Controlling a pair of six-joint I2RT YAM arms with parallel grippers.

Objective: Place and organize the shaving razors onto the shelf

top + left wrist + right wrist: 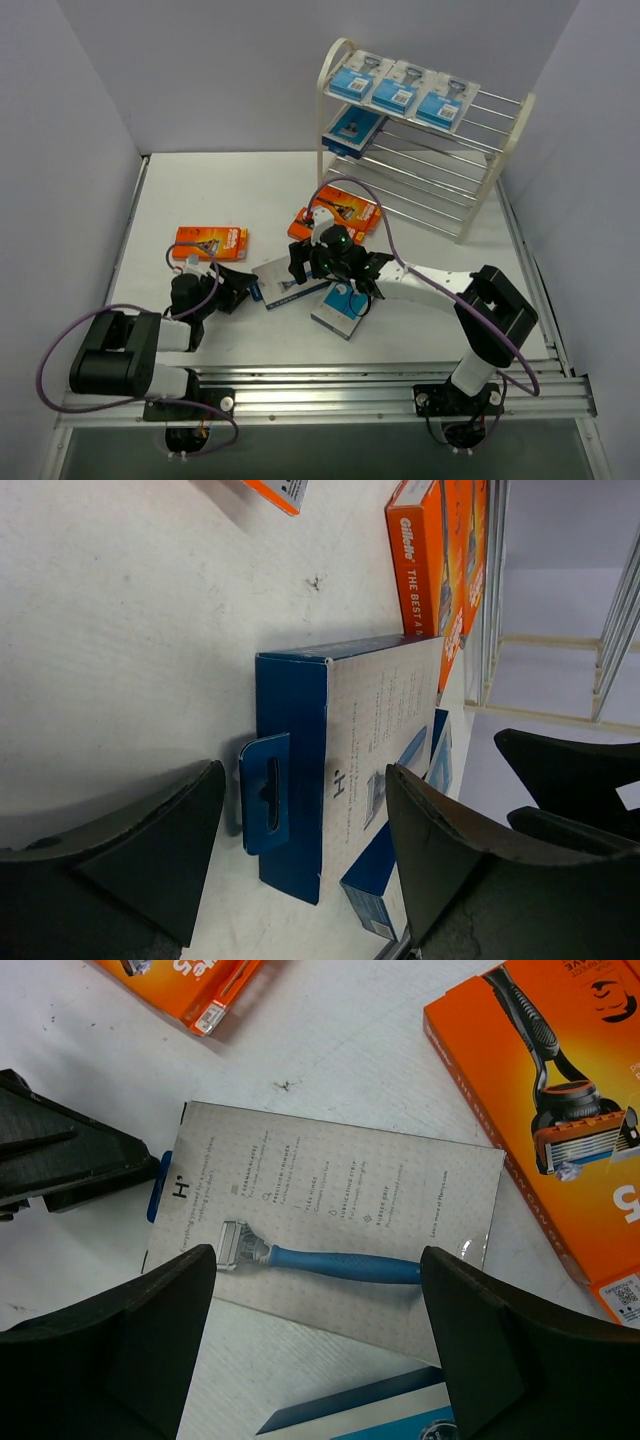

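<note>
A grey razor pack [280,285] with a blue hang tab lies flat mid-table. My left gripper [245,280] is low at its tab end, open, the fingers either side of the pack [370,710] with a gap at the tab. My right gripper [318,272] hovers open above the same pack [340,1220], its fingers clear of the tab end. Another blue-and-white pack [338,312] lies just beside it. The cream shelf [520,120] stands at the back right, with three blue packs [400,85] on its top tier and one [355,128] on the tier below.
One orange razor box [210,241] lies left of the grey pack, two more [345,210] between it and the shelf. The two grippers are close together; the left one [70,1160] shows in the right wrist view. Grey walls enclose the table.
</note>
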